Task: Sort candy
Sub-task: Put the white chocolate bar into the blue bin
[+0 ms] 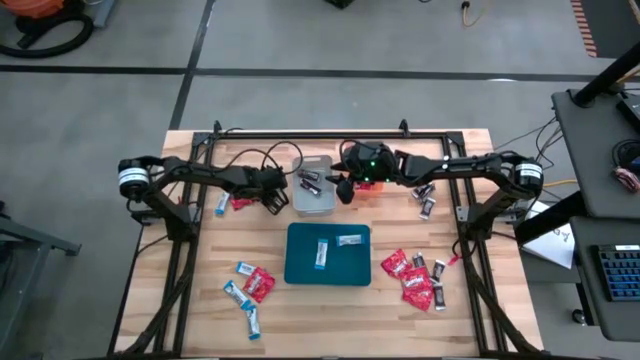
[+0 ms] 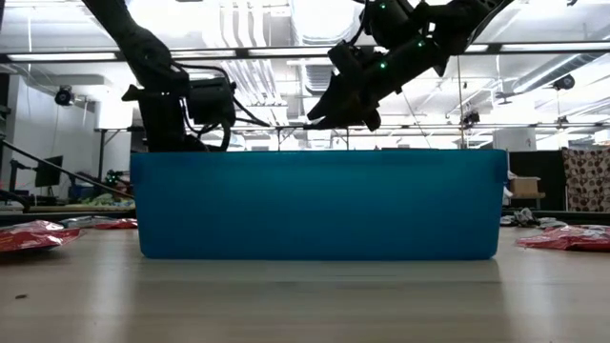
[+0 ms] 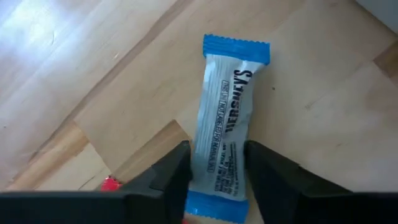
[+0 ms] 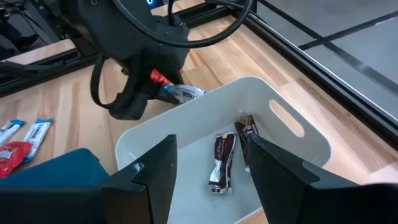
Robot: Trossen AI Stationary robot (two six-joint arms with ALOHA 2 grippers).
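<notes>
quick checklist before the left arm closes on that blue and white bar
1. Bar between the fingers: ok. The blue-and-white bar lies flat on the table with the left gripper straddling its lower half.
2. Left gripper open: ok, a finger shows on each side of the wrapper.
3. Nothing else in the grasp: cannot tell, a red scrap sits beside one finger.
4. Right gripper out of the way: ok, open over the grey tray, which holds dark mini bars.
5. Blue tray has room: ok, only two bars inside.
</notes>
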